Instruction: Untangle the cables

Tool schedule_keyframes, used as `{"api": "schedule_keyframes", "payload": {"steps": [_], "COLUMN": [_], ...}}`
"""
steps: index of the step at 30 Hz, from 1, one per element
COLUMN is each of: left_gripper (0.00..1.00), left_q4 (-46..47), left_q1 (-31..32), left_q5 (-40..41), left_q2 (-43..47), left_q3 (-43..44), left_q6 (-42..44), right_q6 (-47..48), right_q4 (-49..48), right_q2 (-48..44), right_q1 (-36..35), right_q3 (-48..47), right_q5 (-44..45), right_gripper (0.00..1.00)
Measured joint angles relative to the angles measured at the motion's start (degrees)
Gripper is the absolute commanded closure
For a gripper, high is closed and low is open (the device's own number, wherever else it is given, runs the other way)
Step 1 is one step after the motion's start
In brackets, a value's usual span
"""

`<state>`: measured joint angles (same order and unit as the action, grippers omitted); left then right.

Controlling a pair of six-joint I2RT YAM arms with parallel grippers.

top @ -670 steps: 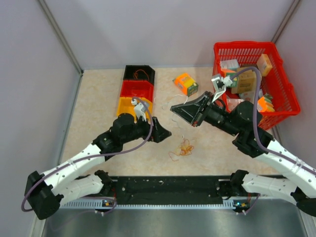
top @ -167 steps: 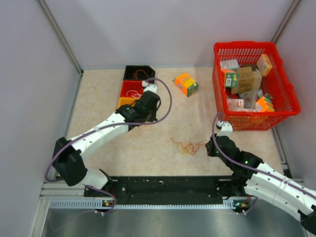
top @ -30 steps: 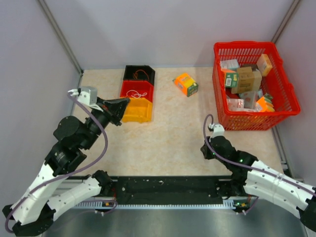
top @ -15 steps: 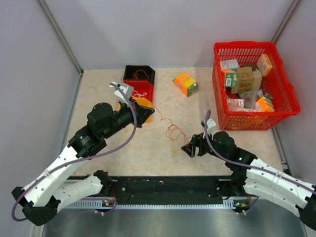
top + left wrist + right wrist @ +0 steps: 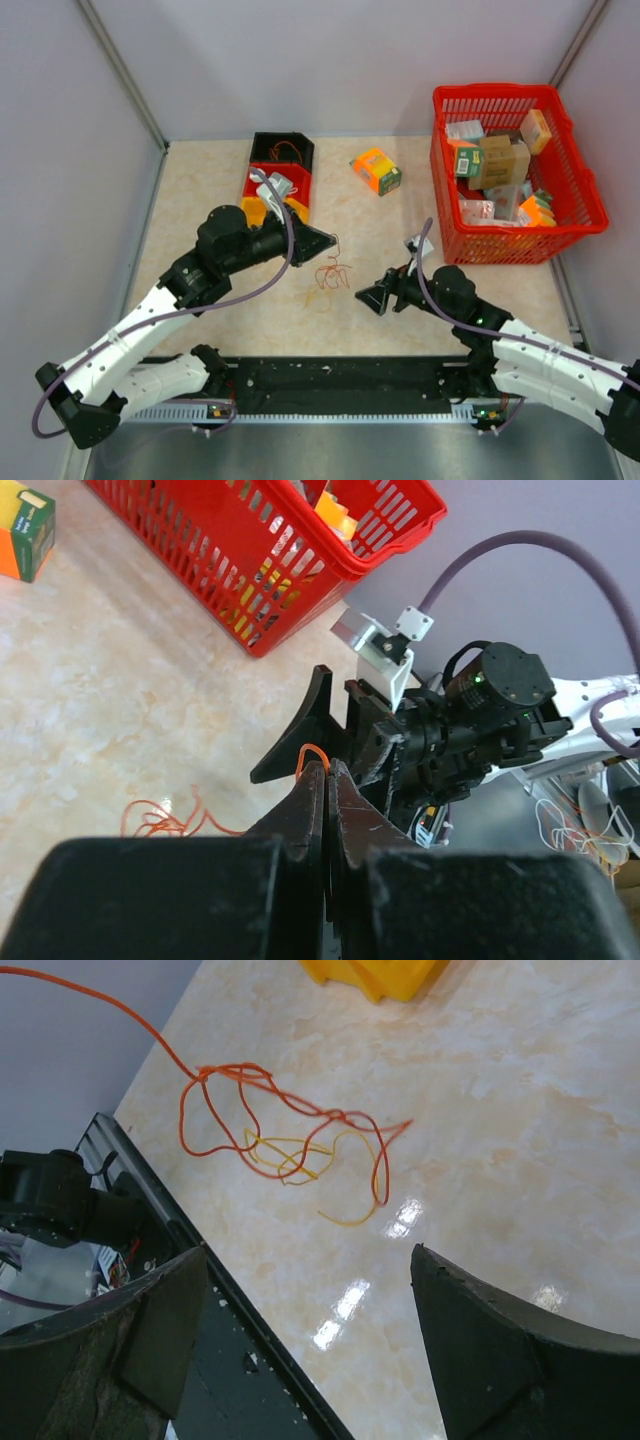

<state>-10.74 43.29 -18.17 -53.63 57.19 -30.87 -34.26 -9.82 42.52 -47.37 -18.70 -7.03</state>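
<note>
The cables are a small clump of orange, reddish and yellow wires hanging from my left gripper between the two arms. One orange wire rises from the clump to my left gripper, which is shut on it. In the left wrist view a short orange loop pokes out of the closed tips of the left gripper. My right gripper stands open just right of the clump, holding nothing. The right wrist view has the cables ahead of the open right gripper, with the taut orange strand running off to the upper left.
A red basket full of boxes stands at the back right. An orange box lies at the back centre. Black, red and yellow bins are stacked in a row behind the left gripper. The black front rail is close to the right gripper.
The right gripper opened and let go of the cables, which now hang from the left gripper. The left gripper moved right toward the centre, still pinching the orange wire.
</note>
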Motion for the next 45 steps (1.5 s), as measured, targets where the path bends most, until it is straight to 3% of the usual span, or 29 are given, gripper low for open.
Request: {"api": "schedule_keyframes", "payload": {"steps": [7,13,18,24,32,38,40,45], "left_gripper": [1.0,1.0,1.0,1.0,1.0,1.0,1.0,1.0], "left_q4": [0.9,1.8,1.7,1.7,1.6,3.3,3.8,4.3], "left_q1": [0.0,0.0,0.0,0.0,0.0,0.0,0.0,0.0], "left_q5": [-0.4,-0.2,0.7,1.4,6.9,10.6,10.7,10.3], "left_q2": [1.4,2.1,1.5,1.3,4.2,7.0,6.9,6.7], "left_q3": [0.0,1.0,3.3,5.3,5.0,3.8,3.7,3.3], "left_q6": [-1.1,-2.2,-2.3,-2.3,-3.7,-6.9,-8.0,-9.7], "right_q6": [0.0,-0.7,-0.3,-0.3,-5.6,-8.5,-9.6,-10.3], "right_q4": [-1.9,-5.4,-1.4,-0.2,-20.1,-28.3,-30.0,-31.8], "right_q2": [2.1,6.5,10.6,10.4,13.7,23.2,26.9,33.5], "right_q1": [-0.9,-4.3,-10.4,-11.5,-15.7,-20.1,-20.4,-20.4], "right_q3": [0.1,1.1,-1.2,-2.6,6.4,3.8,1.1,-4.5], "right_q5": [-0.1,0.7,7.9,13.8,19.5,26.1,28.4,32.7], "right_gripper": [0.18,0.24,0.16,0.12,0.12,0.13,0.15,0.38]}}
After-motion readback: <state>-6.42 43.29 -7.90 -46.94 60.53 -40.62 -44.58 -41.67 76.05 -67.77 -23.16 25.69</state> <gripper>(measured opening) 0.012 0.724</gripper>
